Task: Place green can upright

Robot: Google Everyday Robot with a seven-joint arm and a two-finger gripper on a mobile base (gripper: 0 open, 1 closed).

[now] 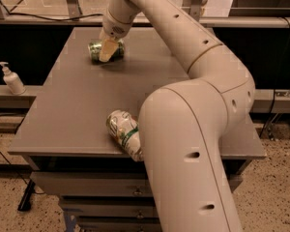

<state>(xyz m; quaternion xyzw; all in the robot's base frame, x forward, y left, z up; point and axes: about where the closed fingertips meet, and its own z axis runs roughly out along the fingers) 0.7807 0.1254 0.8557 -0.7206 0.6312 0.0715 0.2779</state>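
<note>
Front edge: the arm's elbow (pixel 183 144) overhangs the table (pixel 63 115), half hiding a white can with a green band (pixel 122 129) lying on its side. Toward the far-left corner: the green can (pixel 94 51), on its side, with the gripper (pixel 108 50) down over it; its grip cannot be told. Likely step: grasping. Next: lift, then tip upright onto the bare mid-table, away from the far edge.

green can (pixel 94 51): green, pale mottling | jaws: cream, at it | table (pixel 72 100): grey | white can (pixel 123 132): green band
</note>
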